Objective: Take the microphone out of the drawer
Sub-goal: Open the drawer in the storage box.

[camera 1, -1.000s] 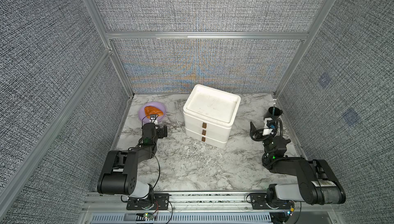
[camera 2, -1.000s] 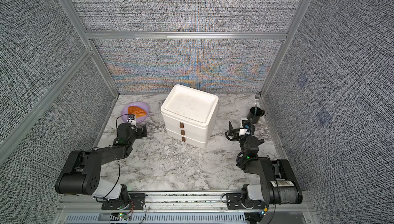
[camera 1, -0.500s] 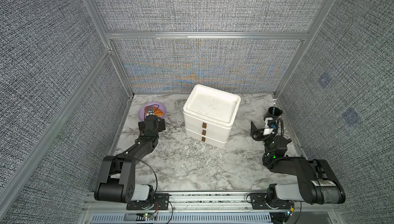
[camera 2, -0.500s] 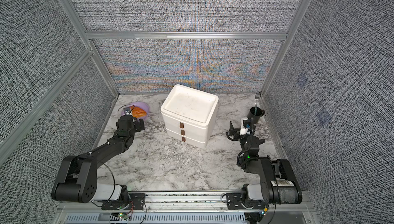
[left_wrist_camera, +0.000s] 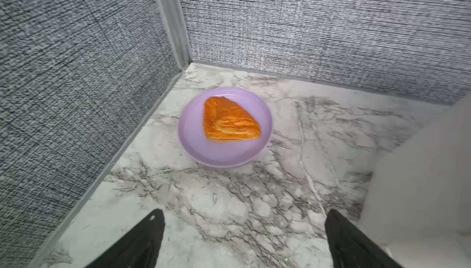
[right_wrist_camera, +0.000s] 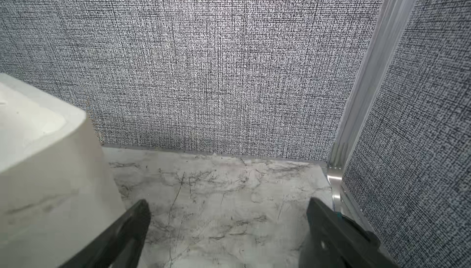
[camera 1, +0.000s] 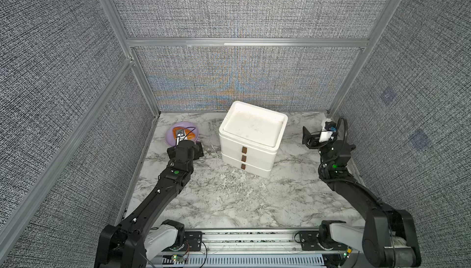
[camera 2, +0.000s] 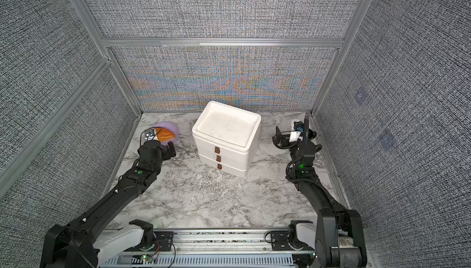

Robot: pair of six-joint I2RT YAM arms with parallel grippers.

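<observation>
White drawer unit (camera 1: 251, 136), lilac plate (left_wrist_camera: 196, 136)

The three drawers of the white drawer unit (camera 2: 226, 129) are shut, so their inside is hidden. Beside the unit, the left wrist camera (camera 2: 149, 134) covers part of the purple plate (camera 2: 169, 125) and pastry (camera 2: 167, 134).

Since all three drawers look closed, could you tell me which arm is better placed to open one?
Probably the left arm: its jaws are open, empty and nearer the drawer handles, which face slightly its way. The right arm holds its jaws farther off, beside the cabinet.
</observation>
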